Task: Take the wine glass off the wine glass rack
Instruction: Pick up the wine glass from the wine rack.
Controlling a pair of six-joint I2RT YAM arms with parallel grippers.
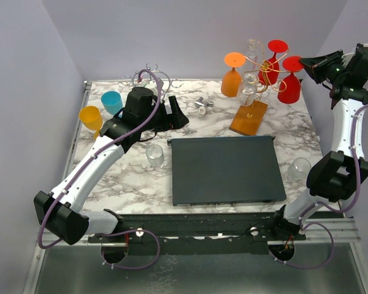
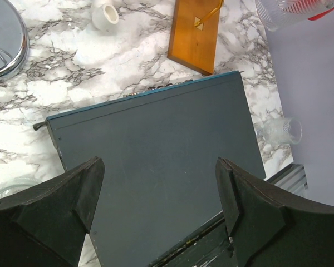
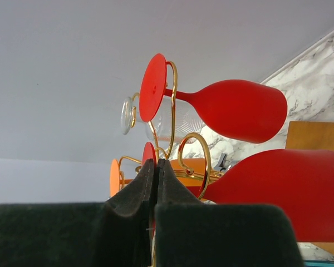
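Glossy red wine glass [image 1: 289, 89], curly gold-wire wine glass rack [image 1: 249, 117], marble table [image 1: 141, 180]

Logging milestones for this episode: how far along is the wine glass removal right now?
Done: the right claw is at the wine glass rack. In hand: it looks shut on the foot of the nearest red wine glass, which hangs on the rack. Left: lift that glass clear of the rack. The left claw is open over the dark board.

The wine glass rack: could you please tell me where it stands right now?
In the top external view the wine glass rack stands far right on the table, its base just beyond the dark mat and left of the right gripper.
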